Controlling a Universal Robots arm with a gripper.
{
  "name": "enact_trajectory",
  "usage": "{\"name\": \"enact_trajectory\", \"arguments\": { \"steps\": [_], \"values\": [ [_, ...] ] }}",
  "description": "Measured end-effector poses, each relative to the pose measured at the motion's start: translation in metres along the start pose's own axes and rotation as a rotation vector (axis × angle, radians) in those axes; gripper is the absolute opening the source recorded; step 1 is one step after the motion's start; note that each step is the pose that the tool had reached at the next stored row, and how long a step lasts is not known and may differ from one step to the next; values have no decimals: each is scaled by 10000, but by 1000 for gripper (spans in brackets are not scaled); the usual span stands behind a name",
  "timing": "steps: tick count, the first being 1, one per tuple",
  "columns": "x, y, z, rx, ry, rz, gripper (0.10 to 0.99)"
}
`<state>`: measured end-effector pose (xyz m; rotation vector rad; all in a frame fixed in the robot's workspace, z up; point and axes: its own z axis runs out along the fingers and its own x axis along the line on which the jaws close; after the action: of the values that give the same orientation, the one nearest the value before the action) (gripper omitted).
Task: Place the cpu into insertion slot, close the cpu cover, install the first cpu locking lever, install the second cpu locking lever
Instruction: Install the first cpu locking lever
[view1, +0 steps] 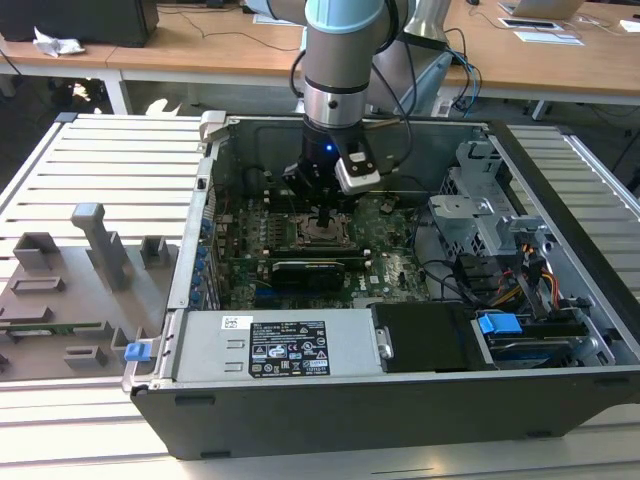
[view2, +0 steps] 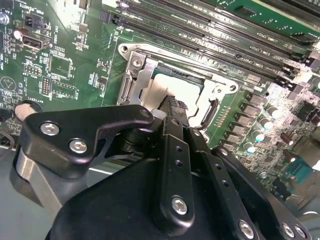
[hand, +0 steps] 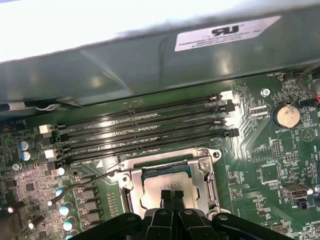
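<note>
Deep inside the open computer case (view1: 300, 400) on the slatted worktop (view1: 100, 150): arm (view1: 342, 60) upright over the motherboard, gripper (view1: 325, 215) down at the board's socket. Seen in both wrist views, gripper (view2: 172, 102) (hand: 170, 194) clenched, black fingertips (hand: 165, 196) pressed side by side with nothing between them, tips over the silver-grey top of the cpu (hand: 155, 187). Seated flat in the insertion slot (hand: 162, 168), the cpu, square to its edges. Lying down around it, the cpu cover (hand: 206, 175), a bright metal frame whose window leaves the metal top bare. Beside the socket, a thin wire lever (hand: 82, 184) angled out over the board toward a row of capacitors (hand: 64, 210). Just beyond the socket, long black memory slots (hand: 145, 132), parallel to its edge. At the exterior view's left, grey plastic fixtures (view1: 60, 290) on the worktop, right beside the case.
</note>
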<state>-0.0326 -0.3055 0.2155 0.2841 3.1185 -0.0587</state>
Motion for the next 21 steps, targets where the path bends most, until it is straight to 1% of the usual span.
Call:
{"name": "enact_trajectory", "arguments": {
  "steps": [19, 21],
  "values": [
    [0, 0, 0, -20, -57, -1567, 106],
    [0, 0, 0, -22, -61, -1664, 106]
  ]
}}
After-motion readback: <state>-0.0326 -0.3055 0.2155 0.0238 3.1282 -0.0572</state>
